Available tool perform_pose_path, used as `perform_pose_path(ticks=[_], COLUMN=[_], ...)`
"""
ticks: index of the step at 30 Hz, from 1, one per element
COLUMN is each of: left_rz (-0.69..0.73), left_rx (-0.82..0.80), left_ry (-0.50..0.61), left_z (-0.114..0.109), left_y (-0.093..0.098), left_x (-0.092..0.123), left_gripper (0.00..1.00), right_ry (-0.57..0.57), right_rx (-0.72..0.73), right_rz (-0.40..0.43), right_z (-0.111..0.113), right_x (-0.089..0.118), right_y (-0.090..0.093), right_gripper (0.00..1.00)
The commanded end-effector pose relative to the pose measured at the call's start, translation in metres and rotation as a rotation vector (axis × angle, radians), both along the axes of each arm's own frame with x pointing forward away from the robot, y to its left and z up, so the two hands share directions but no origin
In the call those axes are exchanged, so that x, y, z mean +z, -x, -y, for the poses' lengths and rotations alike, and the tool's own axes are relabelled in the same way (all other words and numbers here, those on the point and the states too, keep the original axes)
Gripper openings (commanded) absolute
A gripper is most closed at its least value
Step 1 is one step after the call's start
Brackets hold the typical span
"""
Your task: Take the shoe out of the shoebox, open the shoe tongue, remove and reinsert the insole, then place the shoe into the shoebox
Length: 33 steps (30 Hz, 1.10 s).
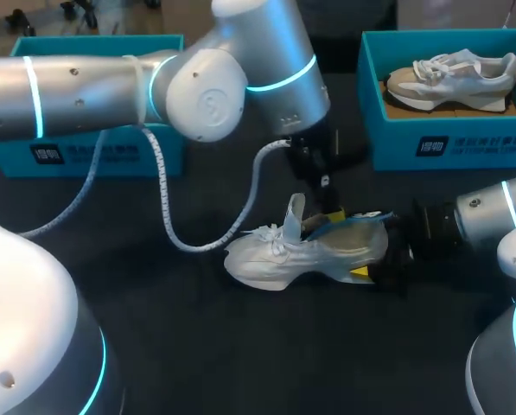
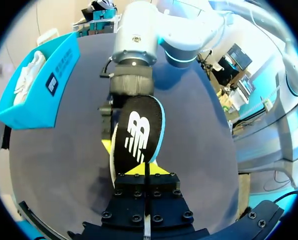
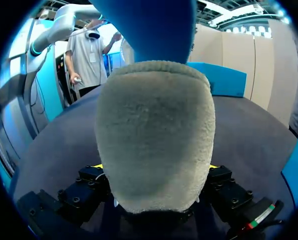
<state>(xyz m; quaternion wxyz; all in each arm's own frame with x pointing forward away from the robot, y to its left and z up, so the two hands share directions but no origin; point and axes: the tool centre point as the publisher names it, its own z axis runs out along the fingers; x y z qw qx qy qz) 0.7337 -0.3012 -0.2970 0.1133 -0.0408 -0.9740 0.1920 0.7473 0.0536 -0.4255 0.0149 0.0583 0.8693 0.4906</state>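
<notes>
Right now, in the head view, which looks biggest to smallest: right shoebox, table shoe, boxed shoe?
1. right shoebox
2. table shoe
3. boxed shoe, slightly smaller but farther from the camera, so the shoes' order is unsure.

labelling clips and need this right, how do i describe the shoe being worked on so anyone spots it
On the dark table, near its middle, a pale shoe lies with its heel in the right gripper. Unlike its twin sitting in the right-hand shoebox, it has a black, blue-edged insole sticking out.
</notes>
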Motion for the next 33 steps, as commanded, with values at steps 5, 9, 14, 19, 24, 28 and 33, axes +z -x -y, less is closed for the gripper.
perform_pose_path(ticks=[5,9,14,19,24,28,33], left_rz=[0.012,0.059,0.149,0.249,0.31,0.31,0.31], left_rx=[-0.014,-0.022,0.0,0.054,0.116,0.116,0.116], left_ry=[0.013,0.052,0.072,0.072,0.057,0.057,0.057], left_z=[0.021,0.016,0.01,0.004,0.0,0.0,0.0], left_y=[0.0,0.007,0.014,0.016,0.014,0.014,0.014], left_x=[-0.003,0.003,0.01,0.014,0.009,0.009,0.009], left_gripper=[0.05,0.88,1.0,1.0,1.0,1.0,1.0], right_ry=[0.003,0.003,0.003,0.003,0.003,0.003,0.003], right_rx=[-0.002,-0.002,-0.002,-0.002,-0.002,-0.002,-0.002], right_rz=[0.001,0.001,0.001,0.001,0.001,0.001,0.001], right_z=[-0.002,-0.002,-0.002,-0.002,-0.002,-0.002,-0.002], right_x=[-0.002,-0.002,-0.002,-0.002,-0.002,-0.002,-0.002], right_y=[-0.001,-0.001,-0.001,-0.001,-0.001,-0.001,-0.001], right_gripper=[0.0,0.0,0.0,0.0,0.0,0.0,0.0])
